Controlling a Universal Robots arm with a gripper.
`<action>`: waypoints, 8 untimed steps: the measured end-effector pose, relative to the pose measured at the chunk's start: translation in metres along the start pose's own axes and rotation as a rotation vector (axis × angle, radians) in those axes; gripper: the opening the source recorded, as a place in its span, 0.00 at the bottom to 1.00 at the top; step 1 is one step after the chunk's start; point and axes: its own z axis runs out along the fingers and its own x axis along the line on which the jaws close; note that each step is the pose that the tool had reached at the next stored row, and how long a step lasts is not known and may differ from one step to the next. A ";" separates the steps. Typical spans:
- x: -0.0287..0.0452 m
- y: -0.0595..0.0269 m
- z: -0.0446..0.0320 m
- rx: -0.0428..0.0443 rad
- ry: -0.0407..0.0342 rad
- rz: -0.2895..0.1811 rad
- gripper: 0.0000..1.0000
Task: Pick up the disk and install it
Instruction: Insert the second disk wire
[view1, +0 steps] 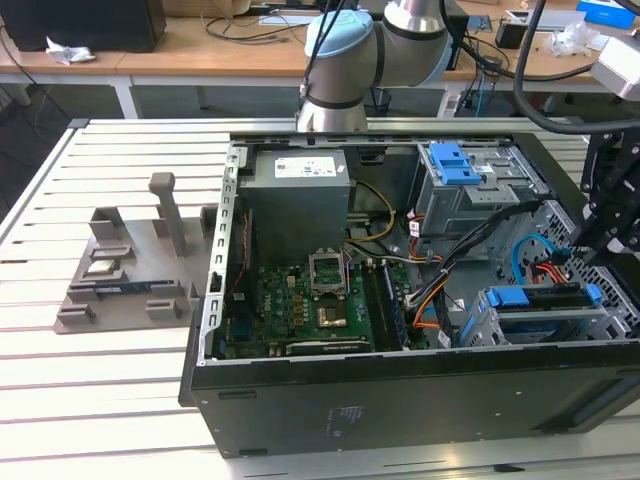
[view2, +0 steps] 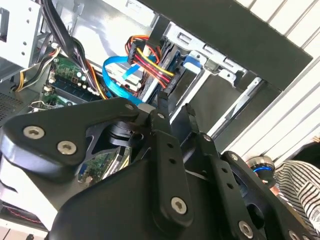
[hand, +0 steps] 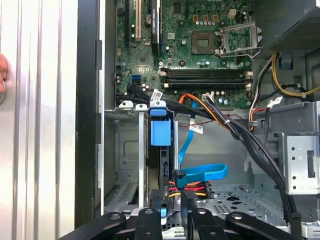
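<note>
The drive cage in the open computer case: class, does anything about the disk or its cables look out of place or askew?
Nothing stands out. The disk sits squarely in the drive cage, its blue rails level, with the blue data cable and the red-and-yellow power cable leading to its end. The end effector is close behind those cables.

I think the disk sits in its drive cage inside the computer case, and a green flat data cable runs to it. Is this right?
Not quite. The flat data cable is blue, not green, as the first wrist view shows. The rest holds: the disk sits in its drive cage inside the computer case, and the cable runs to it.
</note>
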 end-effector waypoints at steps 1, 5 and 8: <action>-0.0005 0.0022 0.0006 -0.0001 -0.0015 0.000 0.30; -0.0037 0.0108 0.0099 -0.0001 -0.0102 -0.001 0.30; -0.0037 0.0106 0.0148 -0.0001 -0.0102 -0.002 0.30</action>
